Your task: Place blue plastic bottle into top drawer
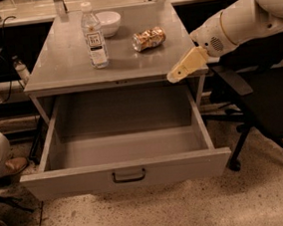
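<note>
Task status: not begun, as far as the view shows.
- Top drawer [63,183] is pulled fully out below the table [67,67], its dark curved handle [129,175] centred on the front panel. Nothing lies inside it. The opening step looks done.
- Blue plastic bottle [94,37] stands upright on the table top at about 10 o'clock from the top's centre, white cap on. Nothing holds it.
- Gripper [174,76] hangs over the table's front right corner, about 4 o'clock from the top's centre, pointing down and left. It is well apart from the bottle and carries nothing. Whether it is open or closed cannot be told from this angle.
- Left to do, by my reading: cross the table toward 10 o'clock, grasp the bottle, lift it clear, bring it over the drawer at 6 o'clock, and release it inside.

Other items: a white bowl [107,22] just behind the bottle at 11 o'clock, and a crushed golden can [149,38] on its side at 3 o'clock, between the gripper and the bottle's row.

Writing: the bottle has a white label with a dark printed block, and I cannot read the words with confidence. The can's print is illegible. No brand marks are visible on the arm or drawer.
</note>
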Motion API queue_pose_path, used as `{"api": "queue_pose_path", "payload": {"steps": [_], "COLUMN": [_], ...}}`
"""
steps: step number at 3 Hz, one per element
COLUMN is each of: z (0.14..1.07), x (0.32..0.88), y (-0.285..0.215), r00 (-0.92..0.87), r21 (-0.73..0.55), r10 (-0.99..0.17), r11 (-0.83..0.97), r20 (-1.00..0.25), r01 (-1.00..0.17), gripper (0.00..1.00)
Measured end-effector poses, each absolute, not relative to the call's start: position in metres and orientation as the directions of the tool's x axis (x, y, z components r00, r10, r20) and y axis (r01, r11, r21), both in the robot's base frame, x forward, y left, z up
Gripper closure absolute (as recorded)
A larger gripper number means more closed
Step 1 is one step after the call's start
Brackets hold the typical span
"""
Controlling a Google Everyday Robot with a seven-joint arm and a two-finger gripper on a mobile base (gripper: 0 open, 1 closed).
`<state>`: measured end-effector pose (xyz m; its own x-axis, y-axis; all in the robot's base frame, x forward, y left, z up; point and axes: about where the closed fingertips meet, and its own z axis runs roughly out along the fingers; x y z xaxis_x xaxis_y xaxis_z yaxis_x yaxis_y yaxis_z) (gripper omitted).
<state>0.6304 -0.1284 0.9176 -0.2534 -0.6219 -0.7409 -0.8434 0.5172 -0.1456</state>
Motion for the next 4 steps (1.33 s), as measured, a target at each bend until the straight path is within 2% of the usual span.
{"api": "queue_pose_path", "payload": {"steps": [1,4], "z": [0.918,0.942], "x": [0.63,0.741], "y": [-0.128,-0.038], "r00": [-0.253,0.023], "r21": [-0.146,-0.284], "r10": [-0.622,-0.452], "r11": [0.517,0.519], "r20": [-0.741,-0.892], "r01": [-0.843,-0.806], "gripper": [0.0,0.0]}}
